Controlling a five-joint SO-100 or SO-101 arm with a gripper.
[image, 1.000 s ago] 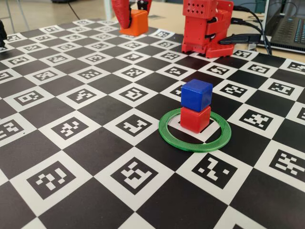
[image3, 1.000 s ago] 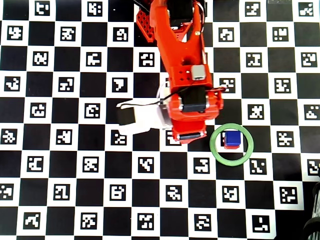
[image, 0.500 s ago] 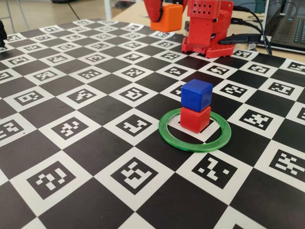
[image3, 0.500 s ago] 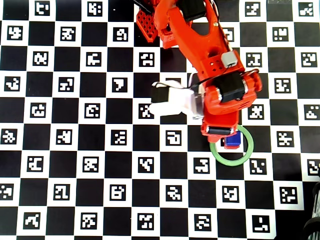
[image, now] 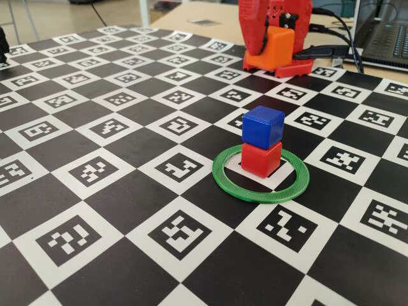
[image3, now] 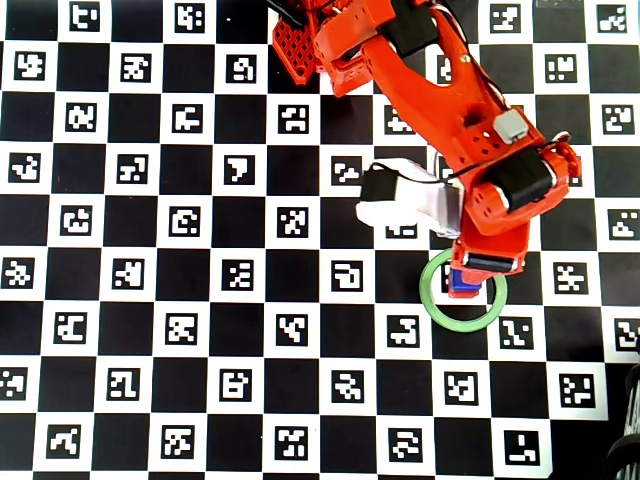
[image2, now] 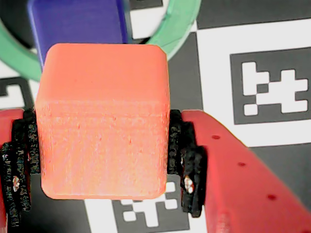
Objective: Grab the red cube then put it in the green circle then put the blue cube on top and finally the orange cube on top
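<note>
The green circle (image: pixel 261 185) lies flat on the checkered tabletop (image: pixel 127 210), a thin ridged ring with an open middle, and inside it stands the red cube (image: pixel 261 158) with the blue cube (image: pixel 262 126) stacked on top, the blue one turned slightly off the red one's edges. Both are glossy, with rounded corners, and look alike in size. The orange cube (image2: pixel 103 121) is up off the tabletop, clamped between the fingers (image2: pixel 181 160), whose black ribbed pads press against its left and right sides in the wrist view; its matte face shows fine horizontal print lines. In that view the blue cube's top and an arc of the ring sit just beyond it. From overhead, the red arm (image3: pixel 440 110) reaches over the ring and covers most of the stack.
</note>
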